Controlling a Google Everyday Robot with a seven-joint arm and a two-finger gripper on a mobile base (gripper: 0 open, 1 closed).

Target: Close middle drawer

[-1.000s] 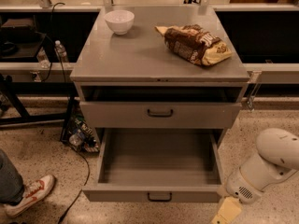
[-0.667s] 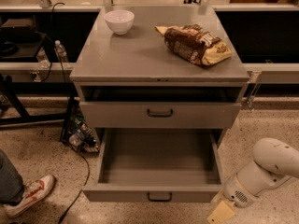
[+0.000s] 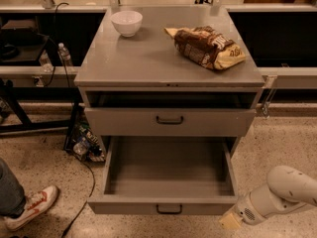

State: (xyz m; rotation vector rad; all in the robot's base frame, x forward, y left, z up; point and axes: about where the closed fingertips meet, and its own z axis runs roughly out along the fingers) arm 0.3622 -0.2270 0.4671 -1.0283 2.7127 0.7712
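Shoe [image 3: 30, 208]: near left on floor, white w/ red trim.
Bowl [image 3: 126, 22]: white, far left on table [image 3: 148, 63] top.
Middle drawer [image 3: 168, 177]: we see it pulled far out toward near side, under taller-front drawer [image 3: 168, 120]; inside plain grey.
Snack bag [image 3: 205, 46]: brown, lying far right on table top.
Tool [image 3: 230, 221]: near right, low, just beside middle drawer's right front corner; wide or narrow, we can't tell.
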